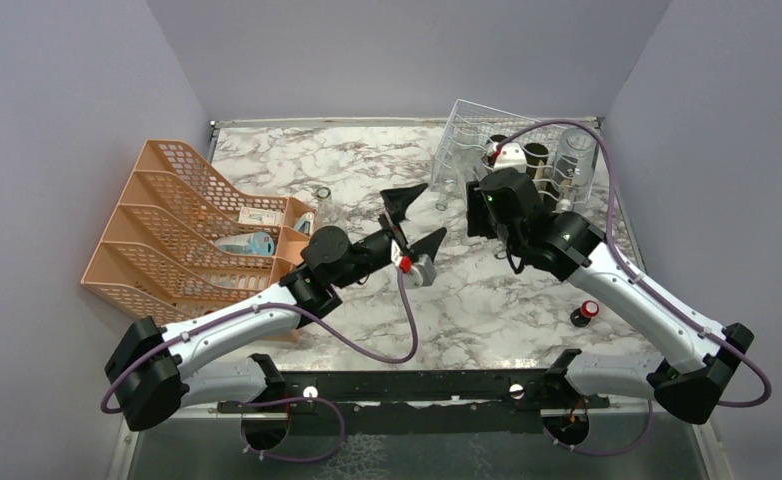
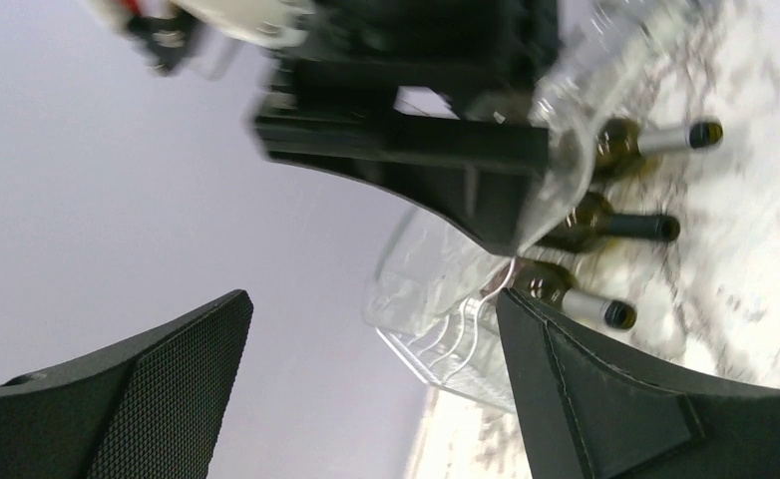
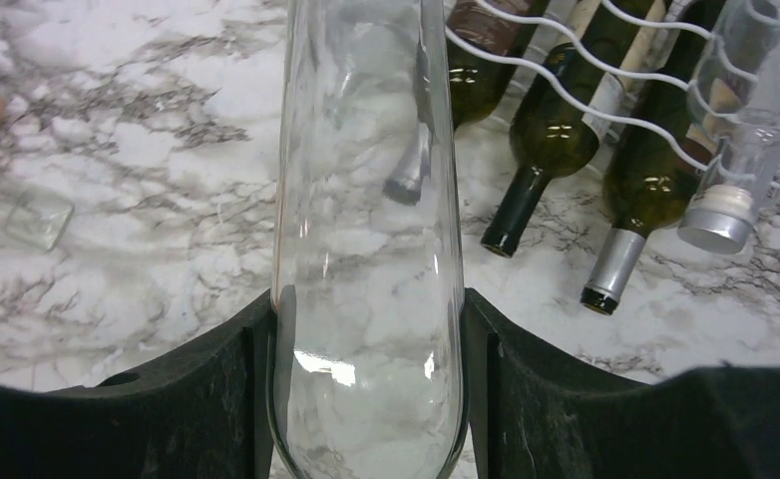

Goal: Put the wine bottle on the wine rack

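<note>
Top view: the left gripper (image 1: 434, 210) hangs over the middle of the marbled bench (image 1: 297, 160), its black fingers spread wide and holding nothing. The right gripper (image 1: 474, 200) reaches toward the front of the white wire wine rack (image 1: 472, 125) at the far right. It holds a clear wine bottle (image 1: 447, 186), faint here, just beside the rack and apparently not yet in a cradle. An orange plastic mesh organizer (image 1: 182, 215) sits well apart on the left.

Left wrist view: the textured rubbery fingers (image 2: 147, 399) stand far apart. Beyond them are the right gripper's black body, the transparent bottle and three dark glass bottles (image 2: 615, 225) lying on their sides.

Right wrist view: the gripper pinches the smooth, round bottle across its body, a pad (image 3: 236, 399) pressed to each side, probably to stop the slick glass rolling. To the right, green bottles (image 3: 551, 130) rest in the rack's wavy wire cradles, necks pointing outward.
</note>
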Controlling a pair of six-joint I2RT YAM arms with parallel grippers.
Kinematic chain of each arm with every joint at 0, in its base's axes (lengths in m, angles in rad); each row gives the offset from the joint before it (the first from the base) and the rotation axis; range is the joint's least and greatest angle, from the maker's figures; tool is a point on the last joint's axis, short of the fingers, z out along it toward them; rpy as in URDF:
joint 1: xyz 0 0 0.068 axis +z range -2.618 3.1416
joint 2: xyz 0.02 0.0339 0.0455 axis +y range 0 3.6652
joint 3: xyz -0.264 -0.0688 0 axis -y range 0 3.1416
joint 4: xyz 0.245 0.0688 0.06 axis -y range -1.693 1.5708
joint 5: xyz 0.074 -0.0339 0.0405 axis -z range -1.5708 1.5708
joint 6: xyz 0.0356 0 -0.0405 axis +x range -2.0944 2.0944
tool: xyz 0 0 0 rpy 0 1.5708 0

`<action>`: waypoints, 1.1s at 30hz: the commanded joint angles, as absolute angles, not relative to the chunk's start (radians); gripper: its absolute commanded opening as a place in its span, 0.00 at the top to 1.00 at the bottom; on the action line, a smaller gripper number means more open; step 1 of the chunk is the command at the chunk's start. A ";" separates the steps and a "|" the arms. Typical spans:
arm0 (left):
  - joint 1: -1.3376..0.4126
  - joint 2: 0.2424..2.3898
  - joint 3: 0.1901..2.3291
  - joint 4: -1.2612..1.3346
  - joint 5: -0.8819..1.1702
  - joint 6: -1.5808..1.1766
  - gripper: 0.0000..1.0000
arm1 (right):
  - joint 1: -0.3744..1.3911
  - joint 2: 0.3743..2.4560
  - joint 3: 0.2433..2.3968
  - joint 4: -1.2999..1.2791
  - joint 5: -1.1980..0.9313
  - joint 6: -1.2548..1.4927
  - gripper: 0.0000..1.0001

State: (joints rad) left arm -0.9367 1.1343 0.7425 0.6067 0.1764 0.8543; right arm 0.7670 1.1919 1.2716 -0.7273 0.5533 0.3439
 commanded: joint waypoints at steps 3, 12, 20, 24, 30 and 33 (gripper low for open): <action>-0.939 1.055 0.751 0.667 -0.299 0.202 0.01 | 0.604 1.205 1.306 -0.554 0.514 0.307 0.99; -0.935 0.959 0.698 0.542 -0.264 -0.171 0.01 | 0.391 1.293 1.313 -0.461 0.469 0.360 0.99; -0.931 1.006 0.876 0.070 -0.296 -0.315 0.01 | 0.291 1.443 1.385 -0.420 0.531 0.435 0.99; -0.931 1.079 0.999 -0.133 -0.216 -0.305 0.01 | 0.265 1.521 1.423 -0.421 0.528 0.457 0.99; -0.930 1.104 1.042 -0.210 -0.141 -0.228 0.01 | 0.237 1.603 1.442 -0.402 0.520 0.456 0.99; -0.930 1.100 1.031 -0.197 -0.151 -0.225 0.01 | 0.219 1.639 1.448 -0.404 0.520 0.457 0.99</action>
State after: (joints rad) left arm -0.9352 1.1072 1.0191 -0.1493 -0.1837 -0.2489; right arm 0.2436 1.6112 1.3911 -0.4816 0.4862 0.4397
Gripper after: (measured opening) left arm 0.987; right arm 0.597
